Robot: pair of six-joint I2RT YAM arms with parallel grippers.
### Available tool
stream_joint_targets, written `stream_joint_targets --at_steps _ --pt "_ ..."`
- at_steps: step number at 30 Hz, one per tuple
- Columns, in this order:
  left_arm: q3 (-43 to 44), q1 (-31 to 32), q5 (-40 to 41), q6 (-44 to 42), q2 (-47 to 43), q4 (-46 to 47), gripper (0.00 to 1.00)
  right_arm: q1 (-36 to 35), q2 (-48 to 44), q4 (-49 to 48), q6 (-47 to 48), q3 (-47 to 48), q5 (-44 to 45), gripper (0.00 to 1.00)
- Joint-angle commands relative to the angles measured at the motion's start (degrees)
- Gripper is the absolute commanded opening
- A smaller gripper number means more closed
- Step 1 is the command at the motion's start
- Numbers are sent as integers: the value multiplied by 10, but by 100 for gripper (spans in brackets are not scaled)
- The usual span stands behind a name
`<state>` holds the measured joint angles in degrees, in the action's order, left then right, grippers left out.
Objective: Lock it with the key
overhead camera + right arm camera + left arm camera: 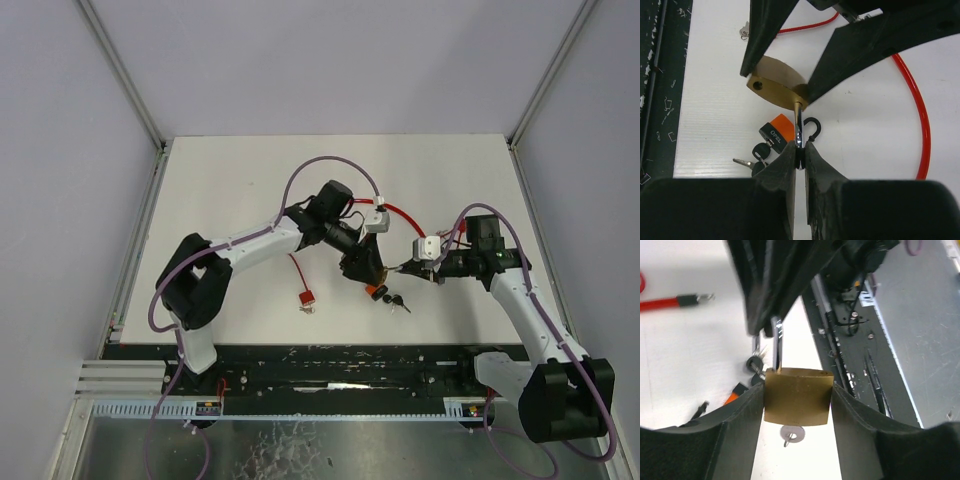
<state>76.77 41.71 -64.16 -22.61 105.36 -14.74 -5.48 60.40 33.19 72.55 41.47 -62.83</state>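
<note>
While being released by left gripper, padlock with shackle seemingly inside closed right gripper.

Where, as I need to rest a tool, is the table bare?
Bare: the far strip of the table along the back wall, and the near-right patch between the keys and right arm. Crowded: the middle, where the left gripper and right gripper meet at the padlock beside keys, red cable and small red object.

A robotics lab test cell: a white counter boxed in by plain grey panels on aluminium posts, with a black mounting rail and slotted cable duct at 6 o'clock.
</note>
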Motion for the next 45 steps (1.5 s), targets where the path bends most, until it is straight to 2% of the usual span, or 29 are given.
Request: stream_joint_targets --at_steps 1,9,13,21,25,27,30,34,36,39,41,45 --pt "-26 -12 59 24 -20 60 57 -2 -6 -6 -51 39 -53 0" --pt "-87 -12 88 58 -52 167 79 -1 -2 0 -56 42 -57 0" --pt "-134 -21 101 83 -77 255 80 3 -2 -5 -68 44 -56 0" --pt "-280 -33 164 133 -158 553 84 24 -7 -20 -125 53 -76 0" --pt "-367 -32 208 144 -181 738 91 34 -10 -25 -163 59 -87 0" --pt "-415 -33 234 159 -183 844 100 37 -12 -28 -175 61 -90 0" --pt "-451 -32 261 189 -172 959 100 42 -15 -32 -190 62 -96 0" --pt "-437 -33 220 205 -147 968 100 49 -17 -35 -209 66 -106 0" --pt "-431 -32 175 189 -134 962 100 53 -21 -35 -215 66 -113 0" --pt "-426 -21 155 152 -116 955 98 58 -28 -35 -217 65 -123 0" --pt "-411 -16 145 141 -102 926 95 59 -31 -34 -216 64 -126 0" --pt "-364 -6 141 146 -73 865 83 60 -35 -32 -213 63 -132 0"
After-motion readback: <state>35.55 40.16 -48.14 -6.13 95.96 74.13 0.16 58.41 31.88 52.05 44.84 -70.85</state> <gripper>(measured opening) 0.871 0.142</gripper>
